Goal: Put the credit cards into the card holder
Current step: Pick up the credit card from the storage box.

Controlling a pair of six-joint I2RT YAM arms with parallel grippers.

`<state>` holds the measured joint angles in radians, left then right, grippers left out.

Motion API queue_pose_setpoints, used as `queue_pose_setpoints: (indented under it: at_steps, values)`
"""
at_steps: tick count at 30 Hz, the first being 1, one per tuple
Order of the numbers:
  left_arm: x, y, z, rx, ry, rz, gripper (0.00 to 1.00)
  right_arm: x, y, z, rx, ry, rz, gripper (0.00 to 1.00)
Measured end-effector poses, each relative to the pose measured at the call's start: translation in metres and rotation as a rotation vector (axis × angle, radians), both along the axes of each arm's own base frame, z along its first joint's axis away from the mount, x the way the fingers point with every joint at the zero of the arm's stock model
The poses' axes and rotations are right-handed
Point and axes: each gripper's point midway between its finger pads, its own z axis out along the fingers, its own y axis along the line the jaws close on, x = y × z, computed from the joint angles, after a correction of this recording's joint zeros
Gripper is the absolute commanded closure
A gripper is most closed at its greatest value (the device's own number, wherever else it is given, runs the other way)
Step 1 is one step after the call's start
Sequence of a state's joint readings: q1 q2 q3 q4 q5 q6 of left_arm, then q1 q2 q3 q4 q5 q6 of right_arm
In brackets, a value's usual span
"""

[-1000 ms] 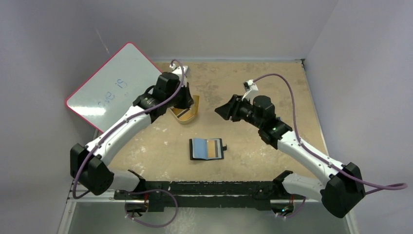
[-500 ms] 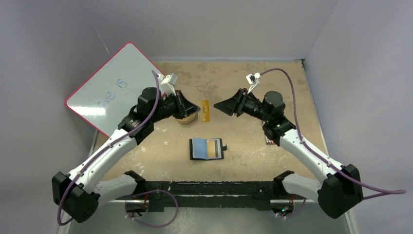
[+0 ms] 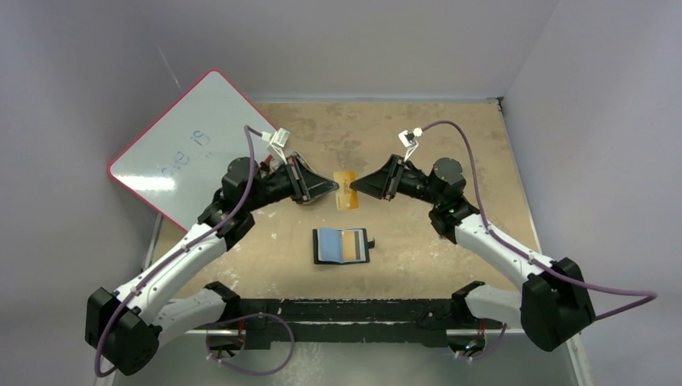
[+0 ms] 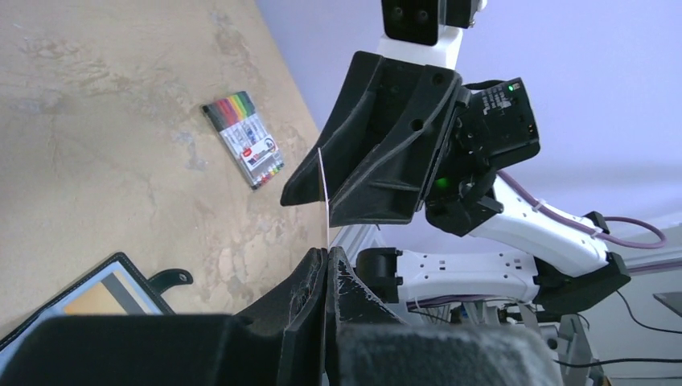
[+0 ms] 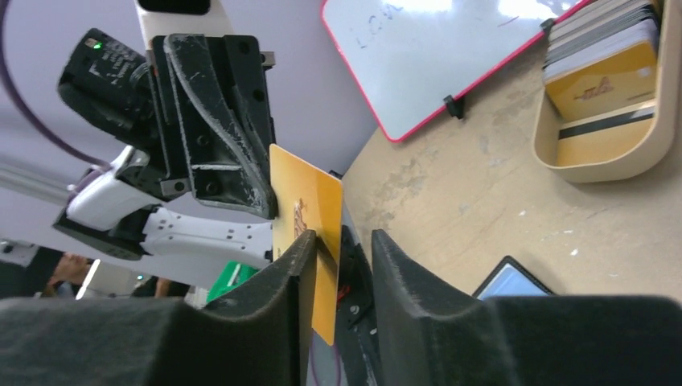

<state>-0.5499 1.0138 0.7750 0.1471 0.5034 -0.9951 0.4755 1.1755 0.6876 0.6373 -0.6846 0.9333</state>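
Credit card (image 3: 347,190): I am seeing one gold card hanging in the air, face up, between the tips of the two arms. It is sitting above the tabletop (image 3: 418,265), on the far side of the card holder (image 3: 343,246).
Left gripper (image 3: 328,188): its jaws are pressing flat together on one end of the credit card. In the left wrist view the card is showing edge-on as a thin pale line running out of them.
Right gripper (image 3: 359,185): its jaws are straddling the card's other end, partly open. In the right wrist view the card is lying against one finger (image 5: 293,265) with a gap to the other, so they are not clamping it.
Card holder: it is lying open and flat on the tabletop, nearer the arm bases, blue lining up. Another credit card is showing in its right half, and the snap tab is pointing right.
Oval tin (image 5: 611,153): it is sitting on the tabletop near the whiteboard (image 3: 181,149) and holding more cards, one showing a black stripe.
Whiteboard: it is leaning at the far left, red-rimmed. I am not managing to read the writing.
Marker pack (image 4: 244,138): it is lying flat on the tabletop, well apart from the card holder.
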Motion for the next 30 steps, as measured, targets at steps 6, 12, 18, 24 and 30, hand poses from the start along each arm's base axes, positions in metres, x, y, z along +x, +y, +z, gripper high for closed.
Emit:
queue_pose_setpoints:
  at_steps: [6, 12, 18, 24, 30]
  values:
    - [-0.003, 0.0, -0.003, -0.008, 0.011, -0.005, 1.0, -0.009, 0.0, 0.005, 0.07, -0.011, 0.032, 1.0]
    - [0.0, 0.003, -0.015, 0.024, 0.041, 0.018, 0.7, -0.017, -0.002, 0.006, 0.116, -0.016, 0.049, 1.0]
    - [0.004, 0.016, -0.046, 0.156, 0.094, 0.079, 0.56, -0.023, -0.009, -0.015, 0.077, 0.049, 0.014, 1.0]
    - [0.014, 0.046, -0.08, 0.354, 0.141, 0.222, 0.54, -0.019, -0.019, -0.024, 0.021, 0.061, -0.071, 1.0]
    - [0.005, 0.065, -0.136, 0.487, 0.251, 0.263, 0.54, -0.014, -0.027, -0.071, -0.084, 0.171, -0.147, 1.0]
